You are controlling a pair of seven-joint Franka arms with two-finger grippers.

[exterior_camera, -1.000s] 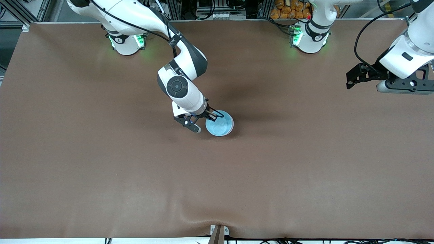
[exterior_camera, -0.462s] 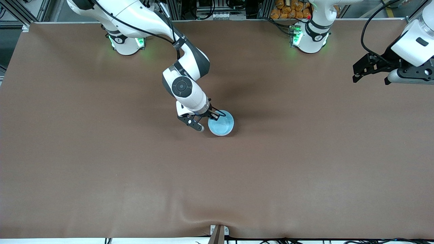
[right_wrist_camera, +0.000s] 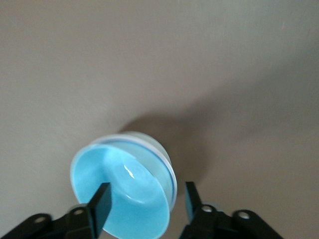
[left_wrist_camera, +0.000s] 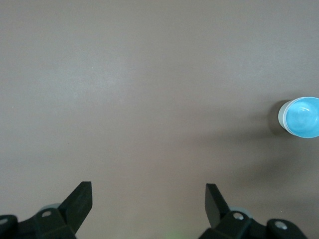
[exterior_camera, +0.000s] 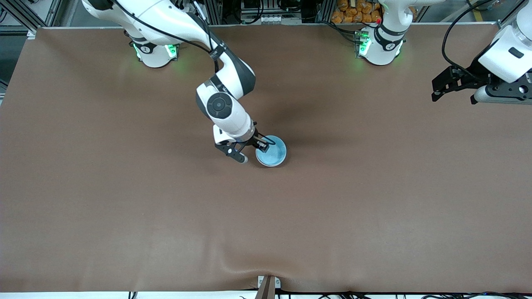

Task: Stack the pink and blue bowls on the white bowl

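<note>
The blue bowl (exterior_camera: 272, 153) sits upright mid-table, nested in a pale bowl whose rim shows just around it, the white bowl (right_wrist_camera: 155, 143). The pink bowl is hidden. My right gripper (exterior_camera: 261, 145) is low at the blue bowl's rim on the right arm's side. It is open, with one finger inside the bowl (right_wrist_camera: 127, 191) and the other outside the wall, neither pressing it. My left gripper (exterior_camera: 435, 92) hangs open and empty over the left arm's end of the table. From the left wrist view the blue bowl (left_wrist_camera: 303, 117) is small and far off.
The brown table mat (exterior_camera: 124, 207) carries nothing else. Both arm bases (exterior_camera: 156, 52) stand along the edge farthest from the front camera. A small bracket (exterior_camera: 268, 284) sits at the nearest edge.
My right gripper's fingers have parted and let go of the blue bowl's rim. The bowl stays nested in place. The left arm rose a little, then stopped.
</note>
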